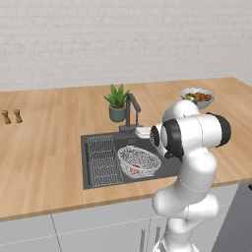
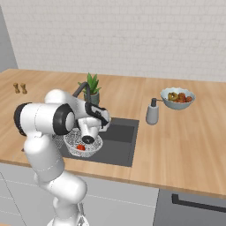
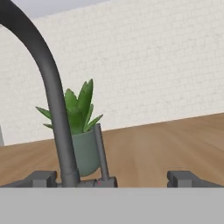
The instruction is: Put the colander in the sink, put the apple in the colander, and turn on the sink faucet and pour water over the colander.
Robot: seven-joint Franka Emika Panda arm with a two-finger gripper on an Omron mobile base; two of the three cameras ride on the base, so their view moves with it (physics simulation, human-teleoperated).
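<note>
Colander (image 1: 139,161) sits in the sink (image 1: 93,142) w/ the apple (image 1: 135,169) inside it, so steps one & two look done; I judge I'm on the faucet step now. My pincer (image 3: 111,179) is released, tips spread wide, up close to the sink faucet (image 3: 48,87) near its base, w/ the thin lever (image 3: 100,148) standing between my tips, nearer one side. No water running yet. Next move, I reckon: nudge in, catch that lever & push it to start the flow, then check the spout aims over the colander. Colander + apple lie below & to the side of my pincer, just apart. Green plant (image 3: 81,118) stands right behind the faucet on the wood surface (image 1: 44,147).
</note>
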